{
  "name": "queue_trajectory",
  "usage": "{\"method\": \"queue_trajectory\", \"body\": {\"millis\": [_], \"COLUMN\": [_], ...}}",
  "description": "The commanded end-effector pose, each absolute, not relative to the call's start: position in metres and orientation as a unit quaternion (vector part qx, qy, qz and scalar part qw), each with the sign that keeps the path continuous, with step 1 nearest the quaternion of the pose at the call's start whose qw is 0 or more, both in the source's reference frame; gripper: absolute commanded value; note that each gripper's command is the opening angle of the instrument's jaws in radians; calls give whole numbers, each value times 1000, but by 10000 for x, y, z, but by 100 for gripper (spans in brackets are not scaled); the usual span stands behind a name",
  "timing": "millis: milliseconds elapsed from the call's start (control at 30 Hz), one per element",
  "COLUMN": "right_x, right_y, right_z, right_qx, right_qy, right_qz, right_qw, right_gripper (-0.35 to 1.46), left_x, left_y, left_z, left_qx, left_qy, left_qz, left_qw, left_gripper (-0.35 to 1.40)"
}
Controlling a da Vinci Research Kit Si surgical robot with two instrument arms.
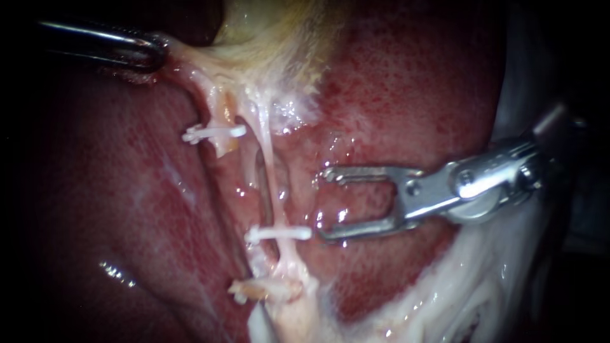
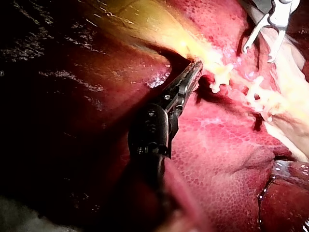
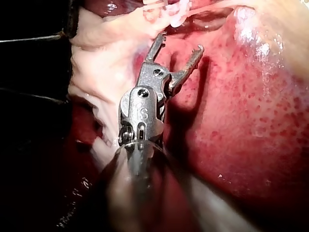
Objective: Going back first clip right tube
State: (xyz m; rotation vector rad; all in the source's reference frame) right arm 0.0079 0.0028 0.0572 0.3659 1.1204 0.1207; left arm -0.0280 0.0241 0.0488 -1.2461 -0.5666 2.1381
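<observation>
Nearest the lens, my right instrument (image 1: 323,203) comes in from 3 o'clock of the endoscope view. Its jaws stand wide apart with nothing between them; only wet liver (image 1: 394,82) shows through the gap. The lower jaw's tip lies just beside the free end of the clip (image 1: 279,234), and I cannot tell whether they touch. That clip sits squarely across the right tube (image 1: 267,159), toward 6 o'clock of the tube's bare stretch. At 10 o'clock from it, a second clip (image 1: 213,133) crosses the left tube (image 1: 219,111).

Up at 11 o'clock, my left instrument (image 1: 152,52) has its jaws closed on pale tissue (image 1: 190,63) below the gallbladder (image 1: 273,25), drawing the right tube taut.

By my reading, the clipping itself is done: the clip is seated and the jaws are empty. What remains is the retreat, drawing the right instrument toward 3 o'clock without the lower jaw snagging the clip.
</observation>
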Motion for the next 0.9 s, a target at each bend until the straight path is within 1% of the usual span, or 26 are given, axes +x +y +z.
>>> {"method": "queue_trajectory", "body": {"millis": [33, 233, 400, 600, 900], "right_x": [72, 53, 52, 50, 48], "right_y": [31, 40, 40, 40, 42], "right_z": [567, 556, 557, 556, 555], "right_qx": [171, 173, 173, 174, 174], "right_qy": [525, 524, 524, 524, 524], "right_qz": [52, 49, 48, 48, 49], "right_qw": [832, 832, 832, 832, 832], "right_gripper": [50, 50, 50, 50, 50], "left_x": [-281, -285, -299, -315, -322], "left_y": [241, 237, 224, 214, 214], "left_z": [488, 491, 515, 553, 560], "left_qx": [-469, -468, -472, -464, -462], "left_qy": [-213, -211, -210, -223, -227], "left_qz": [804, 805, 806, 808, 808], "left_qw": [297, 298, 290, 286, 286], "left_gripper": [-35, -35, -35, -35, -35]}}
